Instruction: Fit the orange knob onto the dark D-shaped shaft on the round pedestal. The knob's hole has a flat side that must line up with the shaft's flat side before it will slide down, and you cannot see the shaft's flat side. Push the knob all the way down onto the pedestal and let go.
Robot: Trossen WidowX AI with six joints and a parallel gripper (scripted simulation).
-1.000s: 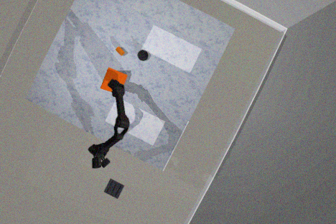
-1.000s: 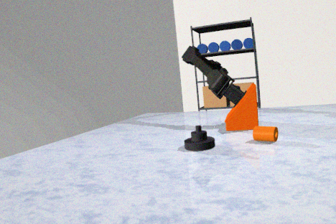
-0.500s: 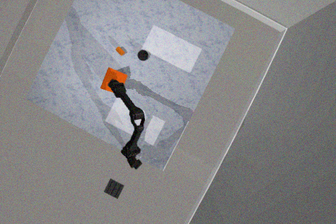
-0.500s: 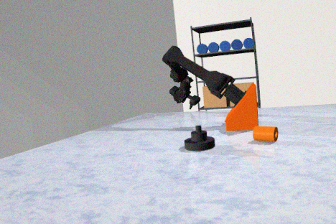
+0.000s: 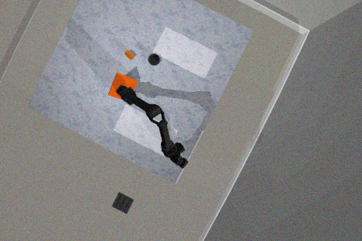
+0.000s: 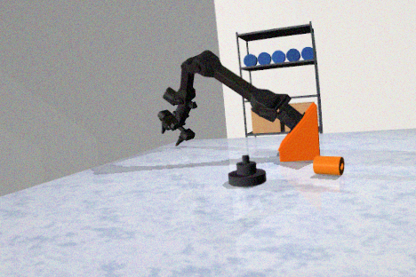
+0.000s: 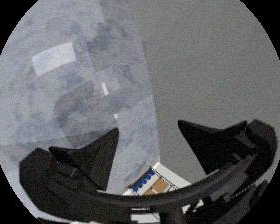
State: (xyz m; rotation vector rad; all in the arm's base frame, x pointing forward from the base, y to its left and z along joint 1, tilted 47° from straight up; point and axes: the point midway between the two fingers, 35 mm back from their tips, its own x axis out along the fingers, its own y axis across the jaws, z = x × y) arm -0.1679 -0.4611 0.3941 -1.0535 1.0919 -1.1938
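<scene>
We see the orange knob (image 5: 129,54) (image 6: 328,165) lying on its side on the tabletop (image 5: 97,11) (image 6: 178,231) (image 7: 16,110), apart from the pedestal. Its long axis lies flat, running left to right in the exterior view and from upper left to lower right in the top view. The end with the hole faces right in the exterior view, away from the pedestal; we cannot tell where the hole's flat side points. The round dark pedestal (image 5: 154,59) (image 6: 247,178) stands near the knob, its shaft (image 6: 245,158) upright and bare. Beyond, the orange wedge (image 5: 116,79) (image 6: 307,142) carries the black arm (image 5: 142,104) (image 6: 233,82). Farther out, our pincer (image 5: 179,156) (image 6: 172,138) (image 7: 148,127) hangs well away from both, fingers wide apart, gripping nothing.
</scene>
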